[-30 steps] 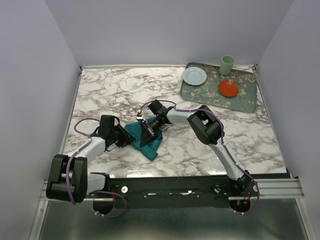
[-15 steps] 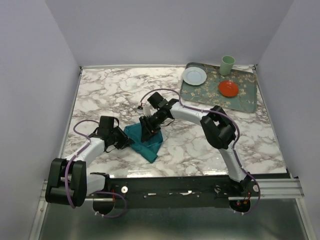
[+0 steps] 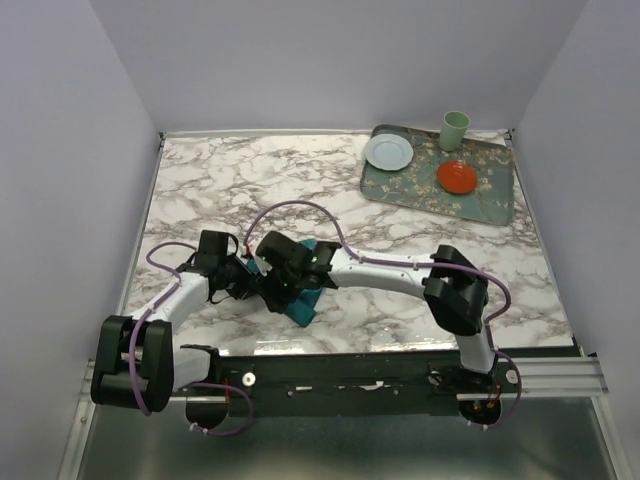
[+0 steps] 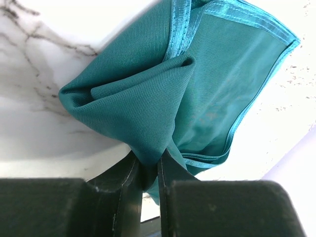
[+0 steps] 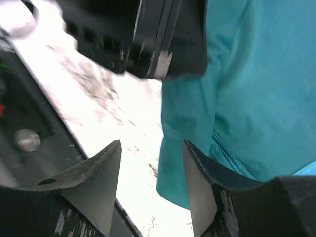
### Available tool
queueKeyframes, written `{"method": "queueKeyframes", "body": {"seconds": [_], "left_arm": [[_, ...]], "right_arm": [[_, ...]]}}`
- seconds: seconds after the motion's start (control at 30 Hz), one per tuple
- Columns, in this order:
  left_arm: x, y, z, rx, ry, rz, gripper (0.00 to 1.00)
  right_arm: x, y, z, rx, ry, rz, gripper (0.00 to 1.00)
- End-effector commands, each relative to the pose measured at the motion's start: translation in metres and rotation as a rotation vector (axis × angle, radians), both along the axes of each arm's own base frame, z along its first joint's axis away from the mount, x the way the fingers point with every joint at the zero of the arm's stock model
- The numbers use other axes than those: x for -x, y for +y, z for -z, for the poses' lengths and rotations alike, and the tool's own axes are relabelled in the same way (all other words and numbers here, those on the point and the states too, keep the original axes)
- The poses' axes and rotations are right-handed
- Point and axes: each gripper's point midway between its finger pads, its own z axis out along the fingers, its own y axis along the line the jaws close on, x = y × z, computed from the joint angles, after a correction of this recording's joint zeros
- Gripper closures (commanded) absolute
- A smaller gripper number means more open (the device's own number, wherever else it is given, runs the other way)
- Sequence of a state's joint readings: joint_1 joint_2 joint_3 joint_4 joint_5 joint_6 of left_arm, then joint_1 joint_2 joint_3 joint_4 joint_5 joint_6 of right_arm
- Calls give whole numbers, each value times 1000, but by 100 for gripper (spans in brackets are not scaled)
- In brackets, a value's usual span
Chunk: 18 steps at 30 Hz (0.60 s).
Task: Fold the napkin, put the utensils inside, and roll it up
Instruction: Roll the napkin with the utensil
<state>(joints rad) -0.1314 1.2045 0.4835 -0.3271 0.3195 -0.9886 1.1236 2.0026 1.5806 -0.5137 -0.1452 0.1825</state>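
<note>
The teal napkin (image 4: 212, 89) lies bunched and folded over itself on the marble table, near its front edge. In the top view only small parts of the napkin (image 3: 303, 306) show under the arms. My left gripper (image 4: 148, 170) is shut on a gathered fold of the cloth at its left corner. My right gripper (image 5: 150, 148) hovers low over the napkin's near-left edge (image 5: 256, 89) with its jaws apart and nothing pinched; the cloth's edge lies beside its right finger (image 5: 197, 177). The left gripper (image 5: 163, 39) shows just ahead of it. The utensils are out of view.
A patterned grey-green tray (image 3: 490, 200) sits at the back right, holding a white plate (image 3: 388, 152), a red dish (image 3: 456, 177) and a pale green cup (image 3: 455, 129). The two grippers (image 3: 260, 285) crowd together near the table's front left.
The right arm has swung from the napkin's far side down and left, close to the left gripper, and its jaws have opened. The left gripper has kept its hold on the cloth.
</note>
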Motion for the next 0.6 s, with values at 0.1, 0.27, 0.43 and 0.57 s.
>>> {"method": "queueKeyframes", "body": {"seconds": [0.1,0.27,0.43,0.57], "left_arm": [[5,-4,-5,25,69,-5,100],[7,-7,-5,47,78,-12,100],[10,-7,-2,52,89,-19,100],[11,-8,-1,57,94,-20,100]], "right_arm": [[-17,-2,16,49,-249,91,39],[-18,-1,31,90,-302,79,39],[-10,2,44,112,-333,57,41],[-5,7,48,109,-326,42,43]]}}
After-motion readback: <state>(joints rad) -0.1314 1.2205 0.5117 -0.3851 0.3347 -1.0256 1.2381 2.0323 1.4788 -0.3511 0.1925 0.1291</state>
